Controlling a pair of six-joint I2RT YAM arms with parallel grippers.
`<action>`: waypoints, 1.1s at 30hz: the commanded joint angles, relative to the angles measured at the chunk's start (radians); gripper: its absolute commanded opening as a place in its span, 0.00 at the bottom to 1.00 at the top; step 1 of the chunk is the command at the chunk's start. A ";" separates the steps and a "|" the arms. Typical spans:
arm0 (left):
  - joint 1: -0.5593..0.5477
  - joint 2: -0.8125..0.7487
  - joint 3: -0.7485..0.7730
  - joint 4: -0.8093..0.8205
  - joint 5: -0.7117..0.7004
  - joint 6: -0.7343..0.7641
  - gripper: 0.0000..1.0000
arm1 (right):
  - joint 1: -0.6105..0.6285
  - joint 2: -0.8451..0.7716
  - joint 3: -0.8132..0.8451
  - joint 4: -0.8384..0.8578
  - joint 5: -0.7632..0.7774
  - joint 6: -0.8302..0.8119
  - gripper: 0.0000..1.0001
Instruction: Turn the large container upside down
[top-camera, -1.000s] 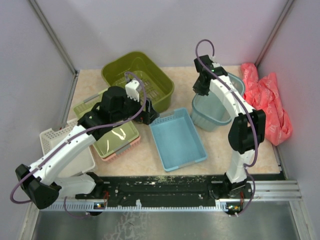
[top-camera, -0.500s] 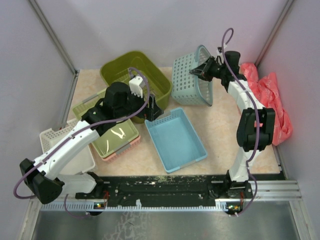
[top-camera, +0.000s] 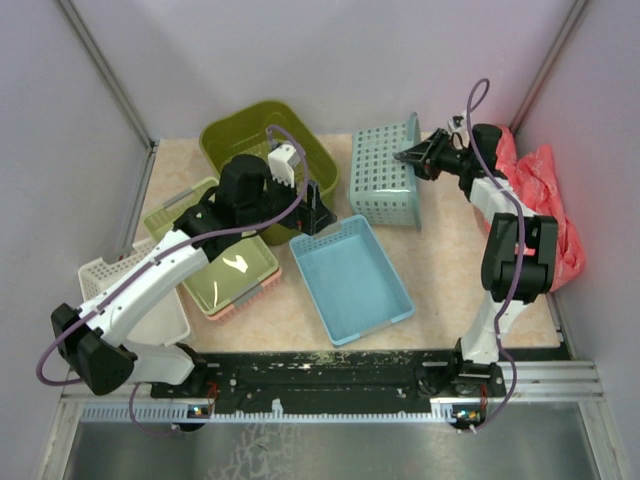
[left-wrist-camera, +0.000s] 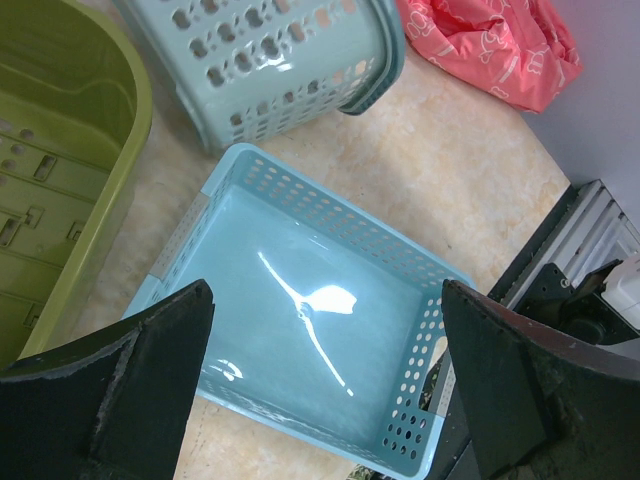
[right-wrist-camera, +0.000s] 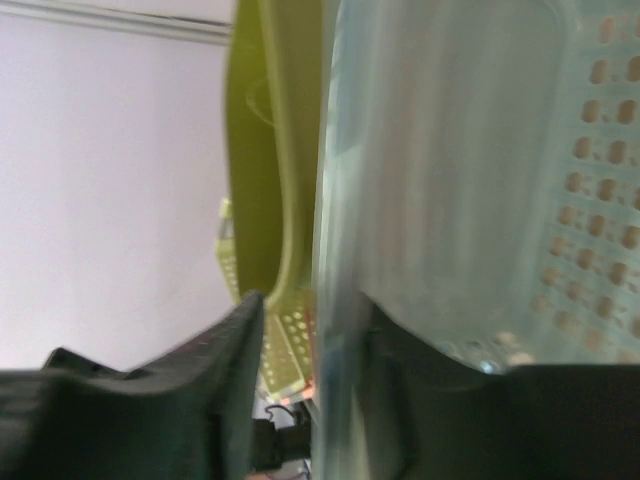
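The large container (top-camera: 240, 135), a deep olive-green tub, stands open side up at the back left of the table; its rim also shows in the left wrist view (left-wrist-camera: 60, 150) and the right wrist view (right-wrist-camera: 265, 150). My left gripper (top-camera: 312, 207) hovers wide open just right of it, above the blue tray, with nothing between its fingers (left-wrist-camera: 325, 390). My right gripper (top-camera: 408, 158) is at the rim of the teal mesh basket (top-camera: 383, 180), which lies tipped on its side. Its jaws straddle that rim (right-wrist-camera: 320, 330) with a gap on one side.
A blue tray (top-camera: 300, 245) lies in the middle, also in the left wrist view (left-wrist-camera: 420, 380). A pale-green tray (top-camera: 215, 290) rests on a pink one at the left, beside a white basket (top-camera: 100, 275). A red bag (top-camera: 540, 200) fills the right rear corner.
The right arm swung the teal basket up and over to the left, tipping it on its side, then its jaws started to open at the rim. The left gripper moved slightly towards the back.
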 joint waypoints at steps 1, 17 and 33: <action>-0.002 0.031 0.055 0.019 0.030 0.002 1.00 | -0.011 -0.022 0.166 -0.395 0.174 -0.309 0.57; -0.002 0.100 0.108 0.010 0.031 0.026 1.00 | 0.197 -0.107 0.456 -0.928 0.994 -0.514 0.70; -0.002 0.082 0.084 -0.003 0.030 0.054 1.00 | 0.304 -0.096 0.437 -0.987 1.182 -0.526 0.25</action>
